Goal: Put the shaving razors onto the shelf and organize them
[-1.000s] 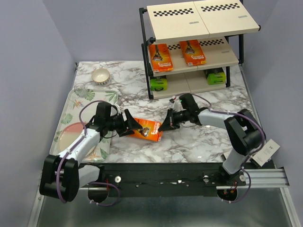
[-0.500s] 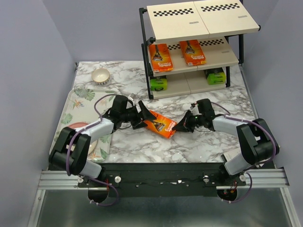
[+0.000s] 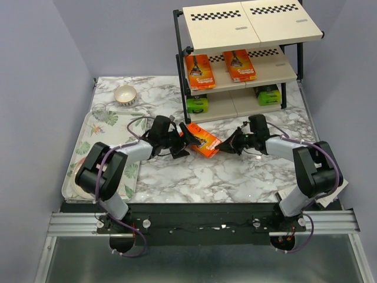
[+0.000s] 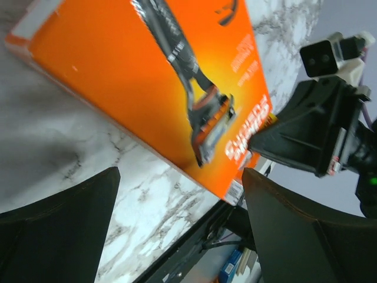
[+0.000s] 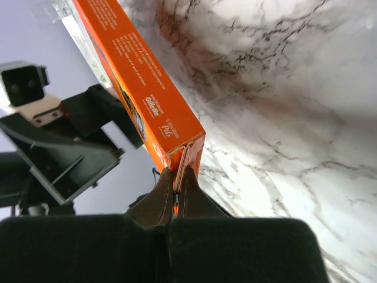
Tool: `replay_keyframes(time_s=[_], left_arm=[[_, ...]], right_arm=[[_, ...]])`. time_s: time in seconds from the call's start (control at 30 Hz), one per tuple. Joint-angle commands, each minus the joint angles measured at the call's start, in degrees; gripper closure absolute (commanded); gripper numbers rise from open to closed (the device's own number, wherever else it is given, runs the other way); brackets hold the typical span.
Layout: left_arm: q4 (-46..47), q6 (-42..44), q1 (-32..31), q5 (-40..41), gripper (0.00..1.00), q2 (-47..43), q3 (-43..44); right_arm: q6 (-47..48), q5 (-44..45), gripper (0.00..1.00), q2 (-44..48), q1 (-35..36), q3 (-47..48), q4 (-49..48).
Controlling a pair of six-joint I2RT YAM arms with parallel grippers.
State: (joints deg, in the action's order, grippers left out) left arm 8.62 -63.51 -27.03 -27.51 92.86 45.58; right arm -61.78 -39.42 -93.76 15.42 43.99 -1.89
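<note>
The orange razor pack [image 3: 202,140] sits mid-table in front of the shelf [image 3: 235,76], strung between the 2 arms, its long axis running from the left gripper [image 3: 181,143] toward the right gripper [image 3: 227,145]. The right gripper is clenched on the pack's right end; its wrist view shows both fingers pinched tight on the corner flap. The left gripper is released, its jaws spread wide either side of the other end with marble table [image 3: 235,171] showing in the gaps, so the right arm alone has the pack. From that grip the shelf lies straight beyond, on the far side, where 2 orange packs [image 3: 199,72] already lie on the middle board and 2 black-and-lime packs [image 3: 197,104] on the bottom one. Whether the pack rests on the marble or hangs just above it I cannot tell

Against 1 second ago, the pack has travelled from near the front edge toward the shelf and rightward, the left jaws have stayed open, and the right fingers have kept hold of the end
</note>
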Motion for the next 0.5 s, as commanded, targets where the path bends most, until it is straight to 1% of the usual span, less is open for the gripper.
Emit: replay_keyframes(time_s=[0.0, 0.1, 0.13, 0.2, 0.23, 0.27, 0.3, 0.33, 0.37, 0.4, 0.43, 0.47], left_arm=[[4.89, -2.58, -0.13, 1.5, 0.05, 4.6, 0.74], [8.94, -5.66, 0.04, -0.87, 0.05, 6.89, -0.14], [12.17, -6.36, 0.13, -1.4, 0.05, 7.94, -0.49], [13.96, -7.42, 0.83, -2.54, 0.08, 8.56, -0.85], [16.05, -7.42, 1.1, -3.16, 0.1, 8.83, -0.85], [16.77, -7.34, 1.36, -3.95, 0.15, 8.74, -0.67], [16.95, -7.25, 1.88, -4.83, 0.18, 8.57, -0.41], [17.91, -6.9, 2.06, -5.62, 0.24, 7.87, -0.49], [18.96, -6.46, 2.24, -6.5, 0.35, 7.52, -0.76], [19.85, -6.11, 2.5, -7.12, 0.37, 7.16, -0.93], [20.72, -5.67, 2.85, -8.34, 0.39, 6.29, -1.2], [21.34, -5.49, 3.2, -9.05, 0.44, 6.11, -1.98]], right_arm=[[-3.52, -3.74, 0.99, 0.68, 1.72, -0.65, 1.19], [-4.75, -3.47, 0.99, 1.21, 2.6, -1.97, 1.28], [-5.1, -3.56, 0.99, 1.12, 2.77, -2.06, 0.84], [-4.76, -3.3, 1.0, 0.6, 2.86, -1.19, 1.36], [-3.8, -3.21, 1.0, 0.33, 2.95, -0.58, 1.71], [-3.53, -3.03, 0.99, 0.15, 2.95, -0.22, 3.46], [-3.26, -2.95, 0.97, -0.11, 2.95, 0.3, 3.47], [-2.13, -2.86, 0.86, -0.63, 3.04, 0.66, 4.26], [-1.86, -2.42, 0.77, -0.73, 3.04, 0.75, 4.61], [-1.59, -2.77, 0.68, -0.73, 2.95, 0.49, 4.27], [-0.89, -3.55, 0.56, -0.81, 2.95, -0.3, 2.44], [-0.54, -4.26, 0.51, -0.81, 2.95, -0.91, 0.33]])
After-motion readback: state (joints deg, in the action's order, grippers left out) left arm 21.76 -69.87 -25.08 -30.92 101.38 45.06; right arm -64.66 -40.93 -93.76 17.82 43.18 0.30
